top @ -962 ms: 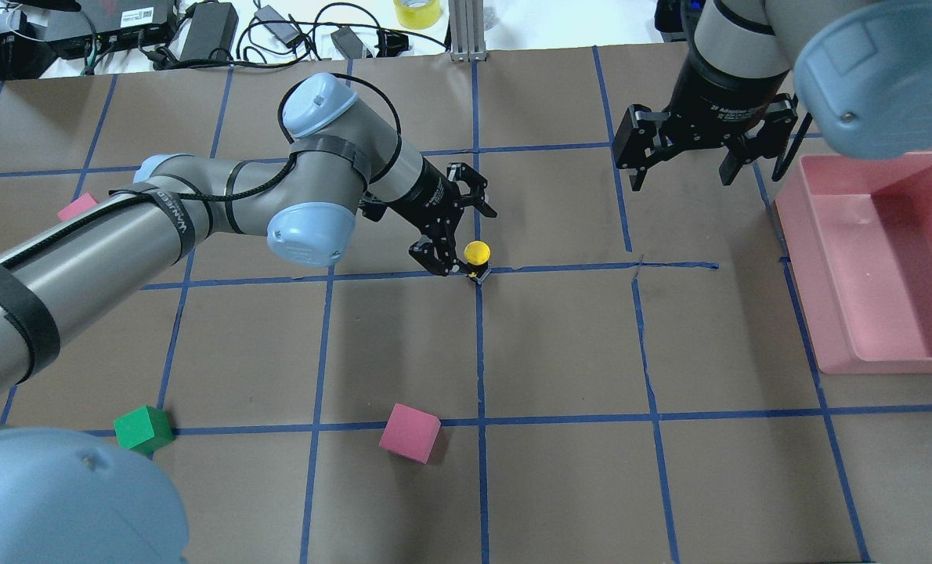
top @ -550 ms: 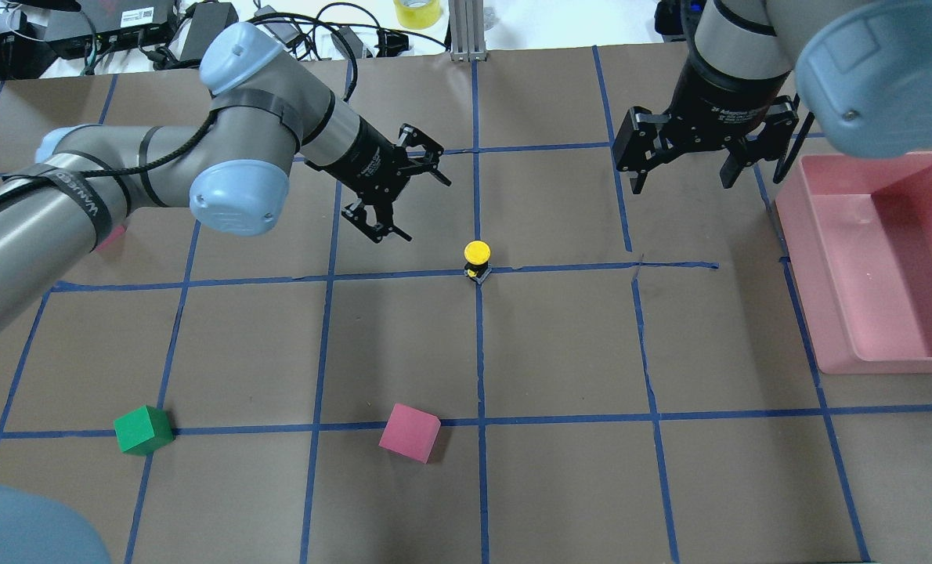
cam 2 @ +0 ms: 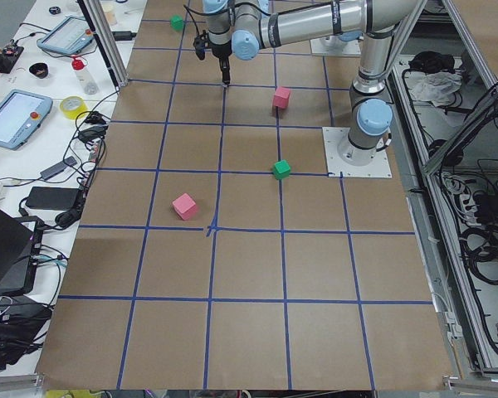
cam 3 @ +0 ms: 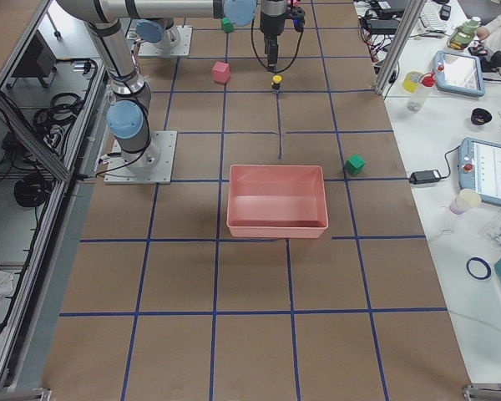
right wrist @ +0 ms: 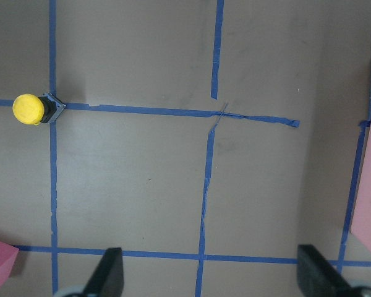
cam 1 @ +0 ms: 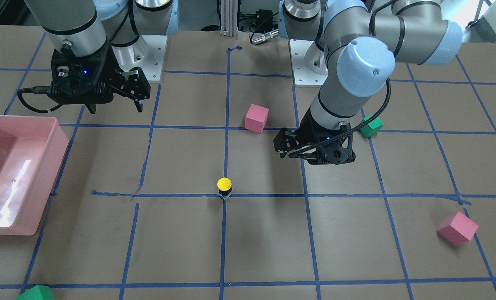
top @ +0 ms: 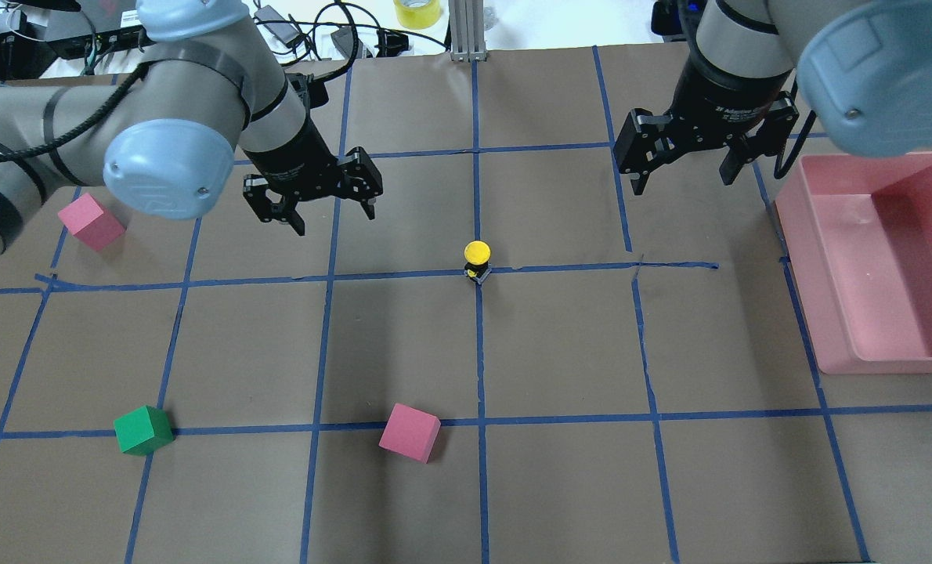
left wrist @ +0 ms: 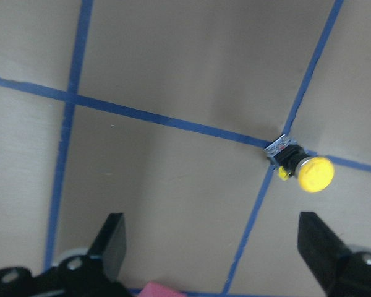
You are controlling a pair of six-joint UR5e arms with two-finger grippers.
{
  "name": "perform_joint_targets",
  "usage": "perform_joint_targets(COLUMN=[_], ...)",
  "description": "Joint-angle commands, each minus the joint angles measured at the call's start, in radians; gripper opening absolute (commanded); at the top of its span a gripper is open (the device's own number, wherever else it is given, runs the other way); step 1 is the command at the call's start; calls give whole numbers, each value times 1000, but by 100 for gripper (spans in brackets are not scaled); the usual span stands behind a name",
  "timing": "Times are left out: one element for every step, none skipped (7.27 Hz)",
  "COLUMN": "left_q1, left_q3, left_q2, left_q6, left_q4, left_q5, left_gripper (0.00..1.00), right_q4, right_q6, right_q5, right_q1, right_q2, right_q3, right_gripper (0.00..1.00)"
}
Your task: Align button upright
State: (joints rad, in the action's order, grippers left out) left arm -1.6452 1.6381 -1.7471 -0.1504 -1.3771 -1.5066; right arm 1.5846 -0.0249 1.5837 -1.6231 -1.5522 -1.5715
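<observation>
Near the centre of the overhead view, on a crossing of blue tape (top: 560,268), the button (top: 477,257) stands upright, yellow cap on top, with nothing touching it. Up and to its left hangs the left gripper (top: 333,218), fingers apart. At upper right the right gripper (top: 682,182) hangs beside the pink bin (top: 807,290), fingers apart.

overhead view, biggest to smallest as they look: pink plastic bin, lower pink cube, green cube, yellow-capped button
1. Pink plastic bin, by far the largest.
2. Lower pink cube and green cube: they look alike in size, so tied.
3. Yellow-capped push button with black body, smallest.
</observation>
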Motion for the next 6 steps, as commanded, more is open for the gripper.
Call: perform_joint_targets(left_q1=[-27,-39,-39,-42,-33,-31], left_q3=[-177,-275,-293,-276,-239,-198], left_q2=[38,58,84,98,104,110], left_q6=[84,84,86,100,100,113], left_q4=[-178,-286,-328,-307,-291,-228], left_q5=[-86,-87,-83,-77,-43,-53], left_gripper=[100,100,100,100,100,100], right_q4=[0,0,0,0,0,0], right_q6=[-4,-4,-4,-4,2,5], right_q5=[1,2,2,5,9,9], right_q1=[0,0,0,-1,0,-1], right_q2=[1,0,0,0,0,1], right_q3=[-1,-1,-1,-1,-2,-2], right_gripper=[100,100,100,100,100,100])
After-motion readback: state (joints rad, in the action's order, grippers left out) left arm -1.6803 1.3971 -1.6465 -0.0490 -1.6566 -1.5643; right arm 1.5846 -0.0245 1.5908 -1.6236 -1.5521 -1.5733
